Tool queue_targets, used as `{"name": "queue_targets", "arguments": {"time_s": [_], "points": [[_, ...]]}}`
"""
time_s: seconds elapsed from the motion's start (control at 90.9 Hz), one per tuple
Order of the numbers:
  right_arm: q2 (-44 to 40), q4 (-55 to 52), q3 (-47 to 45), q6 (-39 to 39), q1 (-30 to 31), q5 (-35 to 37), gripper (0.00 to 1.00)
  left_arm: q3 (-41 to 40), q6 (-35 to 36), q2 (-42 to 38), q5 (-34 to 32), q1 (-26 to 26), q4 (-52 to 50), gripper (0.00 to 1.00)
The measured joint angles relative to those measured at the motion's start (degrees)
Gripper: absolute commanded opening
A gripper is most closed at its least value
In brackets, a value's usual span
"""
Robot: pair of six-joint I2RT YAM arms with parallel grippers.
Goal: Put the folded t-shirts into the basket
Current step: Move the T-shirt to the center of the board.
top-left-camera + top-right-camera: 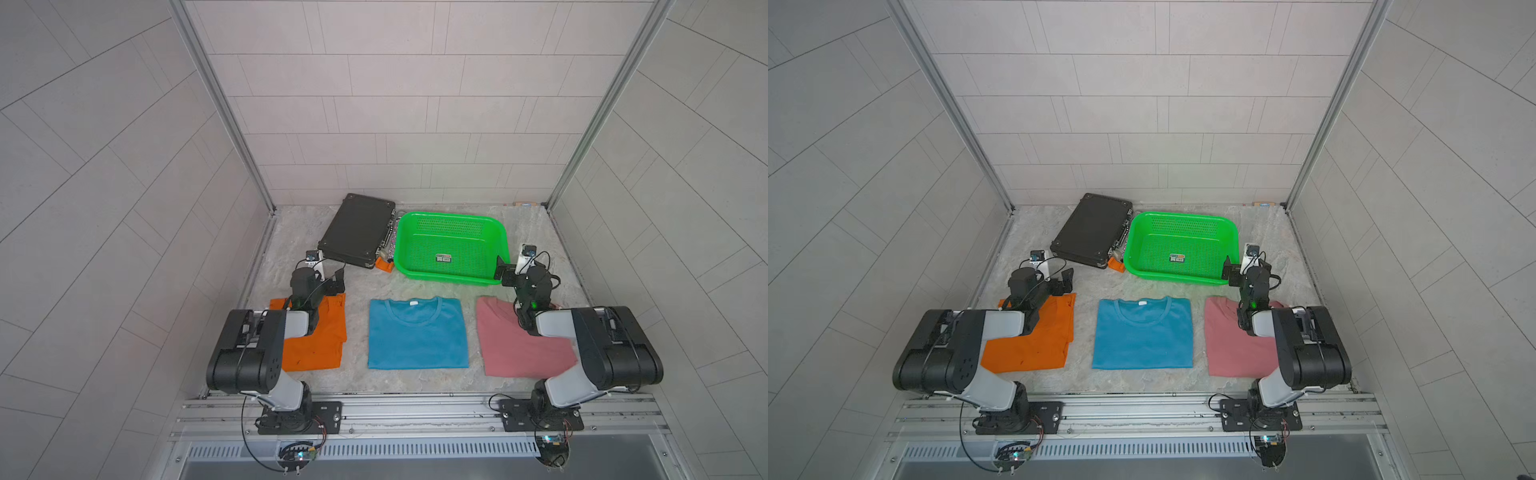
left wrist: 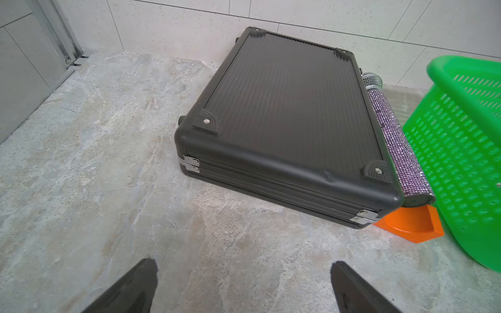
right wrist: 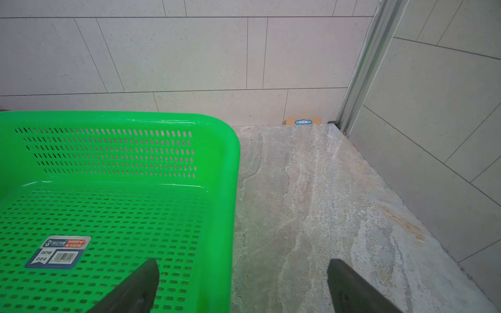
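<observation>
Three folded t-shirts lie in a row near the table's front in both top views: orange (image 1: 322,347), blue (image 1: 417,334) and pink (image 1: 513,349). Behind the blue and pink ones stands the green basket (image 1: 453,215), with only a label inside. My left gripper (image 1: 334,281) hangs open over the orange shirt's far edge, facing the black case, with bare table between its fingertips in the left wrist view (image 2: 244,261). My right gripper (image 1: 505,272) is open and empty above the basket's near right corner; one finger is over the basket floor (image 3: 108,216), the other over the table.
A black hard case (image 1: 357,230) lies left of the basket. A sparkly purple microphone (image 2: 398,143) and a small orange tray (image 2: 412,223) sit between the two. Tiled walls close in the back and both sides. A small cardboard box (image 3: 302,121) sits at the back right corner.
</observation>
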Motion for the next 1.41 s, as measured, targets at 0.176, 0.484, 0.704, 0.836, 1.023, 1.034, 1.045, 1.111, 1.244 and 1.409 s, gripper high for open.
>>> {"name": "queue_targets", "arguments": {"time_s": [0.176, 0.484, 0.704, 0.836, 1.023, 1.034, 1.045, 1.111, 1.244, 1.409], "points": [[0.0, 0.0, 0.0, -0.02, 0.0, -0.02, 1.0, 0.0, 0.0, 0.0, -0.02, 0.0, 0.0, 1.0], [0.0, 0.0, 0.0, -0.02, 0.0, -0.04, 1.0, 0.0, 0.0, 0.0, -0.02, 0.0, 0.0, 1.0], [0.0, 0.0, 0.0, -0.02, 0.0, -0.04, 1.0, 0.0, 0.0, 0.0, -0.02, 0.0, 0.0, 1.0], [0.0, 0.0, 0.0, 0.07, -0.02, 0.09, 1.0, 0.0, 0.0, 0.0, -0.09, 0.0, 0.0, 1.0], [-10.56, -12.57, 0.13, 4.98, -0.15, 11.47, 1.0, 0.26, -0.02, -0.02, -0.35, 0.0, -0.52, 1.0], [-12.7, -14.62, 0.33, 5.7, -0.2, 12.83, 1.0, 0.46, -0.04, -0.04, -0.44, 0.0, -0.94, 1.0], [-14.01, -16.39, 0.61, 6.14, -0.24, 13.84, 1.0, 0.63, -0.04, -0.07, -0.48, 0.0, -1.25, 1.0], [-22.56, -26.38, 3.67, 8.83, -0.52, 18.6, 1.0, 2.38, -0.31, -0.63, -0.83, 0.0, -4.37, 1.0], [-34.75, -44.13, 12.02, 17.59, -0.81, 27.04, 1.0, 11.76, -0.39, -2.91, 0.72, 0.0, -17.35, 1.0], [-45.24, -63.06, 14.29, 27.71, -0.92, 27.74, 1.0, 23.1, -0.22, -7.65, 7.17, 0.02, -34.49, 1.0]]}}
